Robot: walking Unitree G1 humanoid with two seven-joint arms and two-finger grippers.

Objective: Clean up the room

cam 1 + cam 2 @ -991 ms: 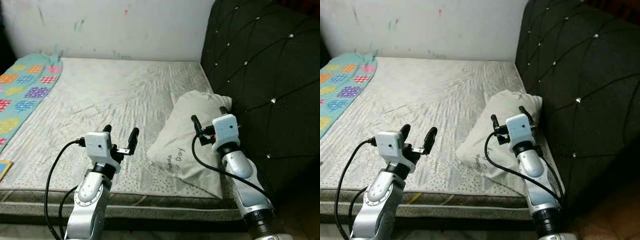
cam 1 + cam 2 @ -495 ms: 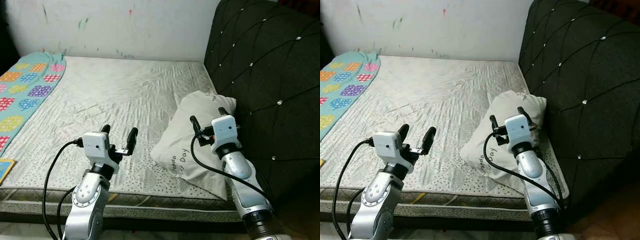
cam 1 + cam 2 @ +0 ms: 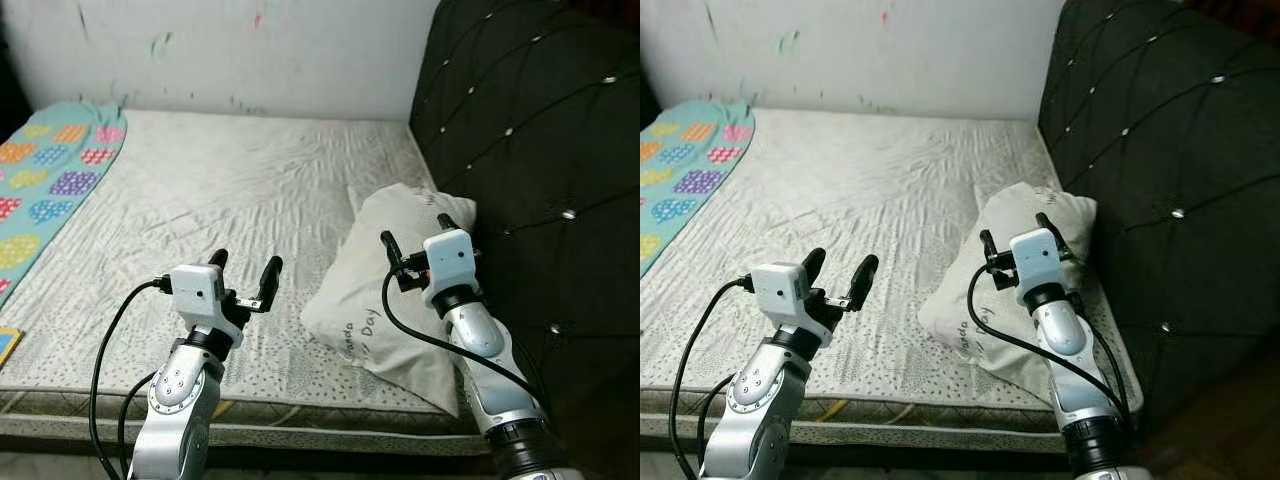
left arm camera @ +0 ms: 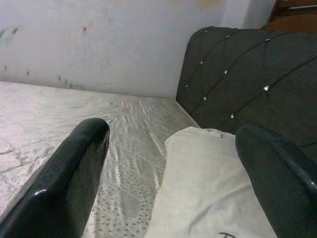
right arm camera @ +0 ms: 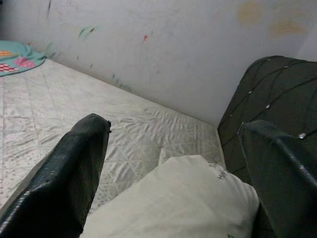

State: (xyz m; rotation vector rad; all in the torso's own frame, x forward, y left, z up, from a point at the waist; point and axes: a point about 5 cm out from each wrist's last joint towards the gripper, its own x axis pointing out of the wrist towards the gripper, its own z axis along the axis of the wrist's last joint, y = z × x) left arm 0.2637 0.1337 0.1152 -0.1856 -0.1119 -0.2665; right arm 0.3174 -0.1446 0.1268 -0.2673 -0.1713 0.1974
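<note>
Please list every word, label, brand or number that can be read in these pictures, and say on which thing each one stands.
"Day": handwritten in dark ink on the white pillow, near its front corner, on the bare mattress.
A second handwritten word beside it on the pillow: too blurred to read.
Faint marks near the pillow's upper edge, by the dark headboard: too small to read.
Nothing else carries text.

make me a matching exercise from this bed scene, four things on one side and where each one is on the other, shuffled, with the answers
Things:
1. pillow
2. blanket
3. headboard
4. left gripper

Places:
A. spread along the mattress's left edge
B. upright on the right of the bed
C. lying against the headboard, under the right gripper
D. open above the mattress's front part

Pairs: 1-C, 2-A, 3-B, 4-D
</note>
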